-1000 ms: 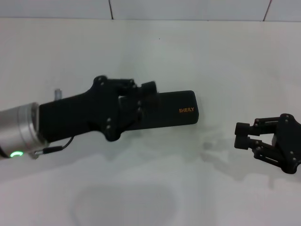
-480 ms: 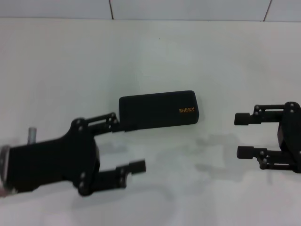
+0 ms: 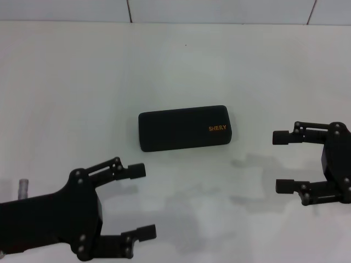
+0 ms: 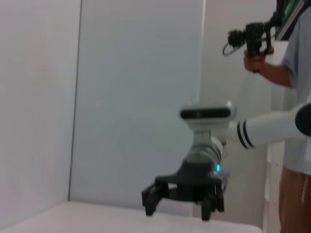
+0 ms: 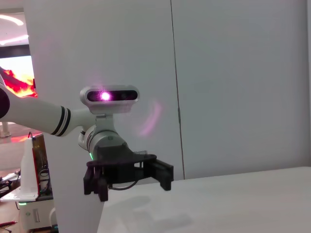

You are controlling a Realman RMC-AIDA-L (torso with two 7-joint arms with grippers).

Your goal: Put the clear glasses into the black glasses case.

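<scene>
The black glasses case (image 3: 184, 127) lies shut in the middle of the white table, its orange lettering toward the right end. The clear glasses are out of view. My left gripper (image 3: 145, 201) hovers open near the front left, well short of the case, with nothing between its fingers. My right gripper (image 3: 278, 162) stands open to the right of the case, also holding nothing. The left wrist view shows the right gripper (image 4: 180, 206) across the table. In the right wrist view the left gripper (image 5: 129, 187) appears, also open.
The white table (image 3: 175, 60) runs back to a pale wall. A person (image 4: 294, 97) holding a black device stands beyond the table's right side, seen in the left wrist view. A stand with equipment (image 5: 34, 194) sits off the left side.
My left gripper has pulled back from the case's left end toward the front left and opened. My right gripper has opened. The case has stayed in place.
</scene>
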